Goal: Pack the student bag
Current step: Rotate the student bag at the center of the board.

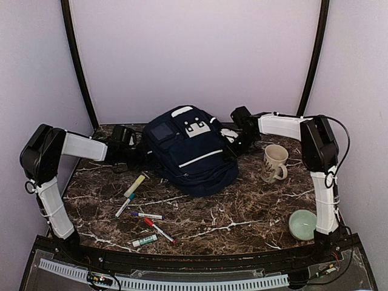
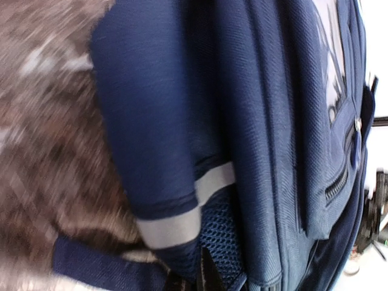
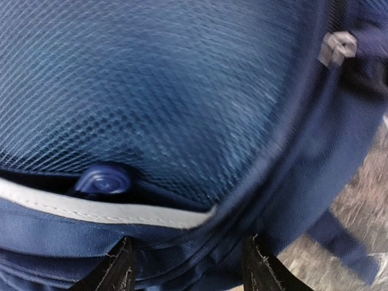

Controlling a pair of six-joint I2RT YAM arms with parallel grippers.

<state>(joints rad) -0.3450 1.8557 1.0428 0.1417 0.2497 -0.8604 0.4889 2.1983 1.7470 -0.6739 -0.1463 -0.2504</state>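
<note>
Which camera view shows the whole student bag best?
The top external view: the student bag is seen whole, with its white patch. The left wrist view shows only one side, with a grey stripe and a zip. The right wrist view shows only a mesh pocket, close and blurred.

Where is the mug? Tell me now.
Top view: the mug stands on the right side, between the bag and the right arm, beyond the green bowl.

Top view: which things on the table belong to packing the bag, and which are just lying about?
Job: student bag; probably the loose pens: yellow highlighter, teal marker, purple marker, red marker, green marker.
Lying about, likely: mug, green bowl.
</note>
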